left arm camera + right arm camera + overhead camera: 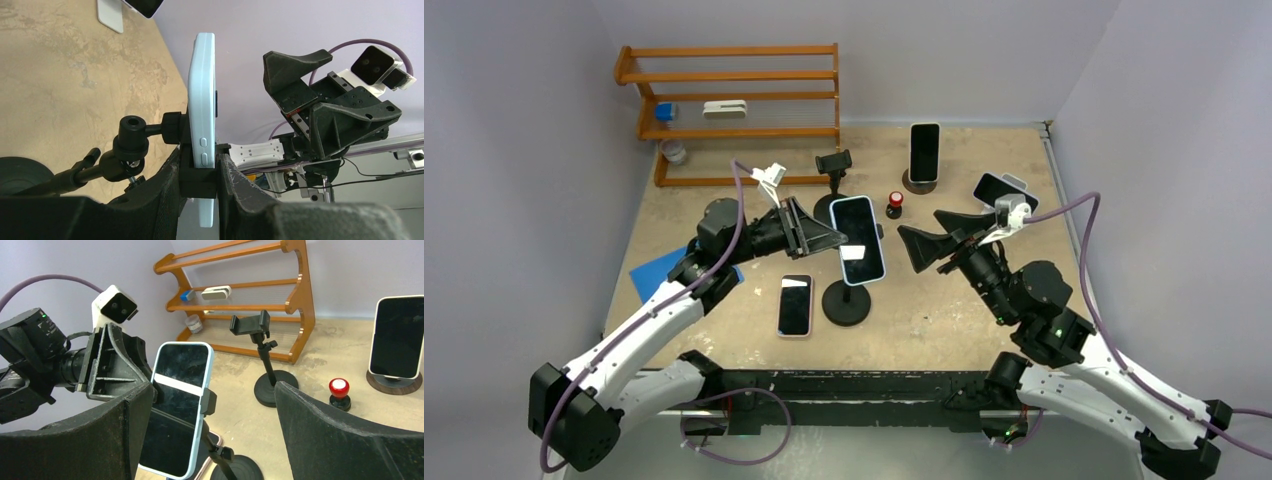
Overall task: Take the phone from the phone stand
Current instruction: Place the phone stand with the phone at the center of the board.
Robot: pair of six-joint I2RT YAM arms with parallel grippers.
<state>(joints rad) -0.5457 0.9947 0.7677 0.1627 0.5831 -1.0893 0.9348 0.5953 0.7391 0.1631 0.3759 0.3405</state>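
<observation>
A light-blue phone point(858, 240) with a dark screen sits clamped in a black phone stand point(846, 303) near the table's middle. In the left wrist view the phone point(202, 100) stands edge-on, and my left gripper point(200, 159) is shut on the stand's black clamp point(197, 182), one finger on each side of it. From above, the left gripper point(834, 238) meets the phone's left edge. My right gripper point(921, 226) hangs open just right of the phone, touching nothing. The right wrist view shows the phone point(175, 405) between the wide-apart fingers point(325, 435).
A second, empty phone stand point(833, 170) stands behind. A pink phone point(794, 305) lies flat at the left of the stand's base. A red-capped knob point(894, 205), a phone on a round dock point(924, 152), another propped phone point(996, 190), a wooden rack point(729, 100), a blue sheet point(659, 272).
</observation>
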